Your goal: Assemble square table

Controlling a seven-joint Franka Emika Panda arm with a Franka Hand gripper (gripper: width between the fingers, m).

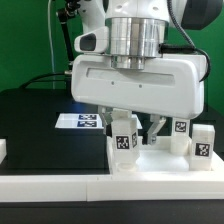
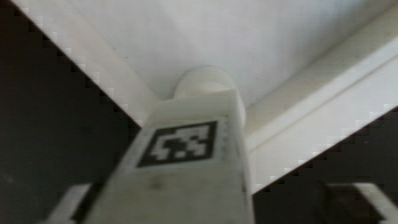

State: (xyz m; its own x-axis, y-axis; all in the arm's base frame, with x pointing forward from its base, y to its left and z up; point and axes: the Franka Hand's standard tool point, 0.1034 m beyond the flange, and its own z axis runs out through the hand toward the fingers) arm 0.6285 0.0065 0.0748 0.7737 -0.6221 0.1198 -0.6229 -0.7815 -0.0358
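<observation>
The arm fills the upper middle of the exterior view, its wide white hand body hanging low over the black table [image 1: 30,115]. Under it, in the lower half of the frame, lies the panel [image 1: 150,172], white with a raised rim, close against the long white bar [image 1: 60,185] along the bottom edge. The gripper [image 1: 124,128] comes down at the panel's near left part, and a leg [image 1: 125,143] with a tag stands upright between its fingers; in the wrist view the same leg [image 2: 187,150] rises in the middle of the frame toward a corner of the panel [image 2: 267,40], with its tag facing the camera. The fingers are open and do not pinch this leg. The step in hand seems to be to set this leg into a corner of the panel. The next move calls for keeping the leg upright, lining it with the corner hole, then pressing or turning it in gently. Counted: 1 panel, 3 legs in view, the 1 at the gripper and 2 more, a leg [image 1: 180,135] and a leg [image 1: 203,142] at the middle right; a 4th I cannot see. The marker board [image 1: 78,122] lies at the middle left.
</observation>
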